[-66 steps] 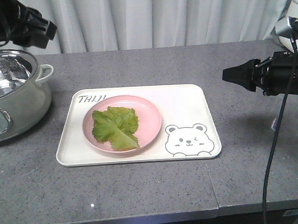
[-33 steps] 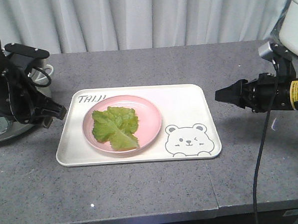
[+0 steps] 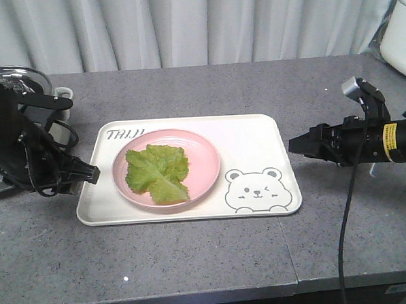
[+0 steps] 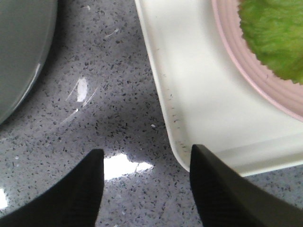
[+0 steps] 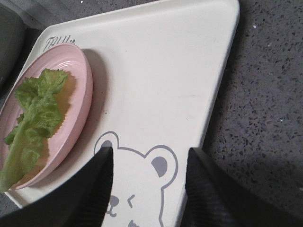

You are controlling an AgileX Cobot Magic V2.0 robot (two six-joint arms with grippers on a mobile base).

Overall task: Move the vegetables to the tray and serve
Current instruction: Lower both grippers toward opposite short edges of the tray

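The vegetables, one green crinkly lettuce leaf [image 3: 158,172], lie on a round pink plate [image 3: 203,159] that stands on the left half of the cream tray [image 3: 257,139]. My left gripper [image 3: 92,175] is low on the counter at the tray's left edge. In the left wrist view this gripper [image 4: 146,156] is open; its right finger overlaps the tray [image 4: 203,94] rim, and the lettuce [image 4: 279,38] shows at top right. My right gripper [image 3: 292,146] is just off the tray's right edge. In the right wrist view it [image 5: 150,153] is open over the bear drawing on the tray [image 5: 156,71], holding nothing.
A steel-lined cooking pot [image 3: 15,72] stands at the back left, partly behind my left arm. A white appliance [image 3: 402,26] sits at the back right corner. Grey curtains hang behind the speckled counter [image 3: 195,261]. A black cable [image 3: 344,240] hangs from my right arm.
My left arm has come down from above the pot to the tray's left edge. My right gripper has dropped lower and moved left toward the tray's right edge. Plate and leaf have not moved.
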